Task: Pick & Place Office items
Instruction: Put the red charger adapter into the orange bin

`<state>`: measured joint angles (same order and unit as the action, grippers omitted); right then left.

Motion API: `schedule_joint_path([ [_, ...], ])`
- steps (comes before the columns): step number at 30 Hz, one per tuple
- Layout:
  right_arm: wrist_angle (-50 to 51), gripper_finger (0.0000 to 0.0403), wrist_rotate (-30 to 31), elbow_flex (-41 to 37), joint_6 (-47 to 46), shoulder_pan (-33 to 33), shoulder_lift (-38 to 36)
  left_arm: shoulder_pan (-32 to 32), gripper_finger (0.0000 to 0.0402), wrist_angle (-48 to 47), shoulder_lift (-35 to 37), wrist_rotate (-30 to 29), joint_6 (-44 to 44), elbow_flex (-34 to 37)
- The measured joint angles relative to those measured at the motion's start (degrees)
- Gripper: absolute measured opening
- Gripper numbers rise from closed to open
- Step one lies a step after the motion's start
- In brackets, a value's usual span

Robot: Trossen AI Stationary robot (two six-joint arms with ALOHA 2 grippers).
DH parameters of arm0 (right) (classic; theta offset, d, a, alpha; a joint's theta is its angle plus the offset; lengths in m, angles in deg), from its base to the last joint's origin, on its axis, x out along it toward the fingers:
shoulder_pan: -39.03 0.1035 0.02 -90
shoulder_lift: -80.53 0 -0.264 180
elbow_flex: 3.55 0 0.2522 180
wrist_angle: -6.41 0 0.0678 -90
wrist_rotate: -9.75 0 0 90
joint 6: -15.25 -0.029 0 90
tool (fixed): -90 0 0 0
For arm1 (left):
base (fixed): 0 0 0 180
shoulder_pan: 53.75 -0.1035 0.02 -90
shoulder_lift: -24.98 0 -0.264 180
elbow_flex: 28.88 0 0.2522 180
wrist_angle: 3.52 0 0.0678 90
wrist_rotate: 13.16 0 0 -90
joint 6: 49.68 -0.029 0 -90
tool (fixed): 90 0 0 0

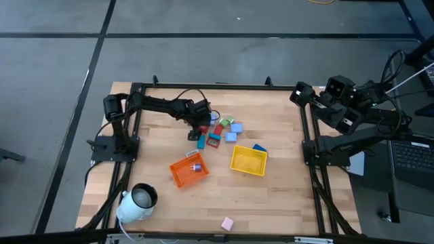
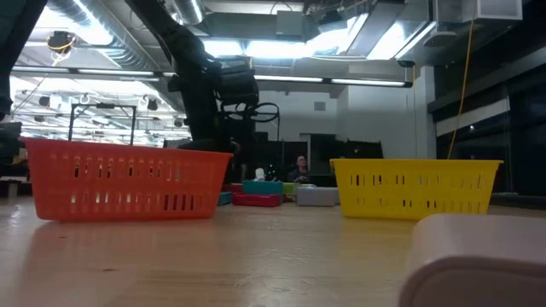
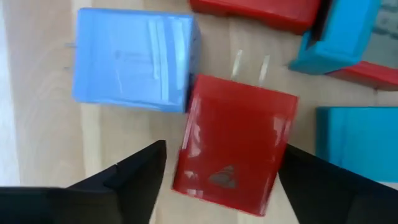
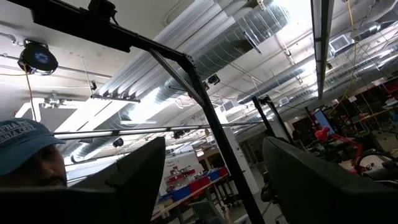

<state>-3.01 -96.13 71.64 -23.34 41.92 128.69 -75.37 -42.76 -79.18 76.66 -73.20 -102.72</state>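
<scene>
My left gripper [image 1: 201,130] reaches down into the cluster of small office items [image 1: 220,129] at the table's middle. In the left wrist view it is open [image 3: 224,155], with a red block with two metal prongs [image 3: 233,146] lying flat on the wood between its fingers. A light blue block [image 3: 134,59] lies against the red one, with teal pieces [image 3: 357,143] and another red piece [image 3: 255,9] close by. My right gripper [image 4: 214,149] is open, parked at the table's right edge [image 1: 303,95] and pointing at the ceiling. My left gripper comes at the red pronged block from above, one finger [image 3: 134,180] on each long side of it. The block lies flat on the table. I cannot tell whether either finger touches it.
The orange tray [image 1: 188,169] holds one small blue piece and sits near the yellow tray [image 1: 248,160], which has a blue piece [image 1: 259,147] behind it. A white cylinder [image 1: 137,202] lies at the near left corner. A pink piece [image 1: 227,223] lies by the near edge.
</scene>
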Motion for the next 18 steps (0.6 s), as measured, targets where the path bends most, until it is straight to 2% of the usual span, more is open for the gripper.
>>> schedule_joint_path([
  [5,0.02,0.0277,0.0,0.0,0.0,0.0,0.0,-0.36,0.0224,-1.08,0.18,1.82,0.46,-0.02],
  [11,0.02,0.0277,0.0,0.0,-0.23,0.0,0.0,-0.3,0.0222,-2.35,2.41,3.0,2.91,0.07],
  [15,0.0,0.0277,0.26,0.0,-1.28,0.0,0.0,-0.36,0.0225,-5.75,8.6,3.56,5.84,0.07],
  [18,0.0,0.0277,0.39,-0.01,-1.22,0.0,0.0,0.23,0.0224,-8.13,15.42,6.19,9.42,0.06],
])
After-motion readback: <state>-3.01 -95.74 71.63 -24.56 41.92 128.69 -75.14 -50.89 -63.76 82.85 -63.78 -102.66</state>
